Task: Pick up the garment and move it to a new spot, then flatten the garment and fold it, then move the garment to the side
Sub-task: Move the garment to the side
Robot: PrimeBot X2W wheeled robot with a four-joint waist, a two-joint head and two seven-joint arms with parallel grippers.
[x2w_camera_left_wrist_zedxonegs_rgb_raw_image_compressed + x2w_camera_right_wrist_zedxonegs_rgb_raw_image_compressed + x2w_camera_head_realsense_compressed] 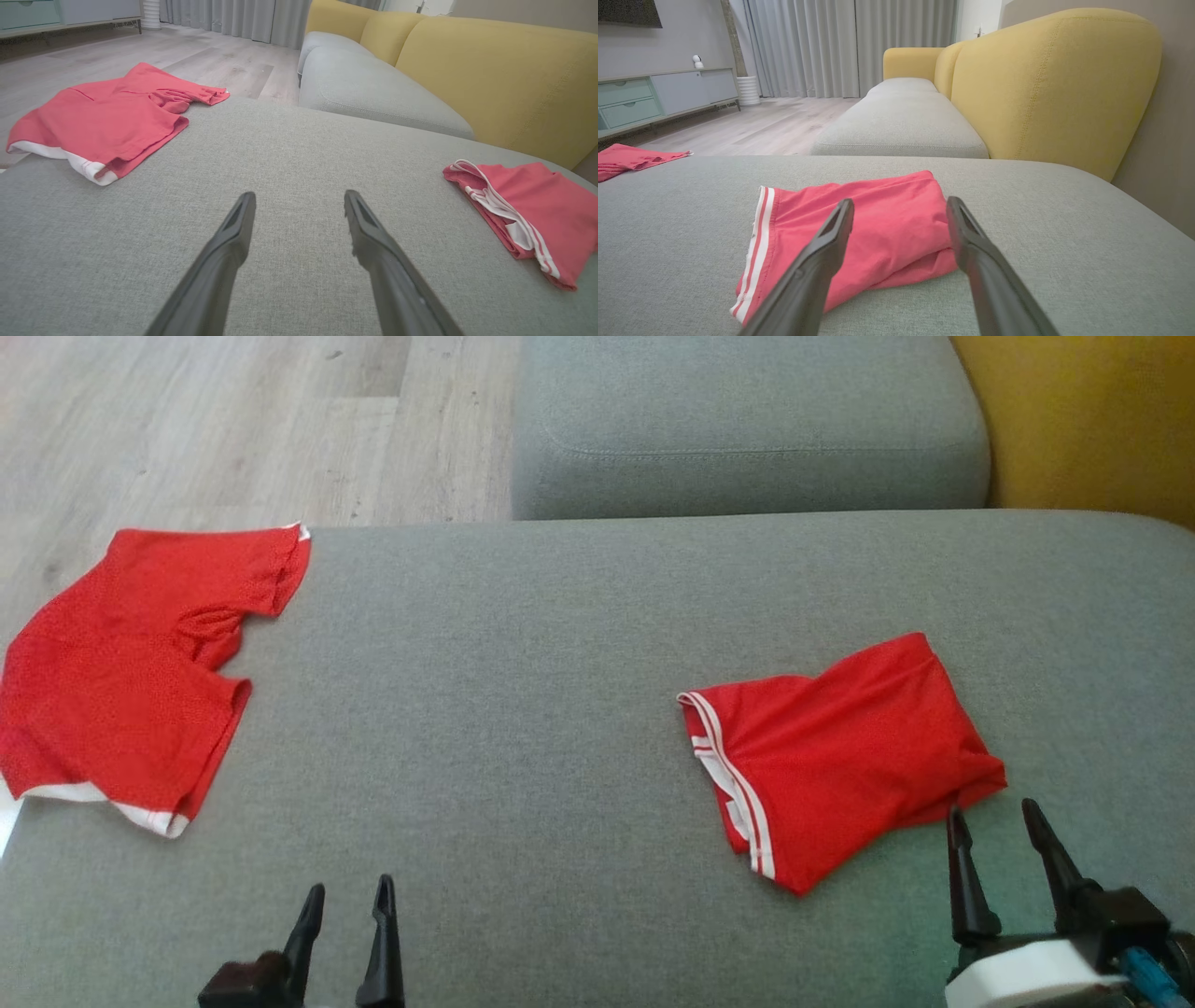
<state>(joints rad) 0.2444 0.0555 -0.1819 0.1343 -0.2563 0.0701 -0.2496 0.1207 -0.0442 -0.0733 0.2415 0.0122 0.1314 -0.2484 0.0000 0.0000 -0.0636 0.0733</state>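
Observation:
A folded red garment [836,756] with white stripes along one edge lies on the right part of the grey cushion [523,691]; it is also in the left wrist view [528,210] and the right wrist view [859,228]. My right gripper [991,819] stands open just in front of the garment's right corner, nothing between its fingers [822,261]. Low at the left my left gripper [350,894] is open over bare cushion, fingers [373,233] apart. A second red garment [131,663] with a white hem lies spread at the cushion's far left edge, also in the left wrist view [107,112].
Beyond the cushion sits another grey seat cushion [747,429] with a yellow sofa back [1083,420] to its right. Wooden floor [233,420] lies at the upper left, past the cushion's edge. A pale cabinet [654,98] and grey curtains [831,46] stand far off.

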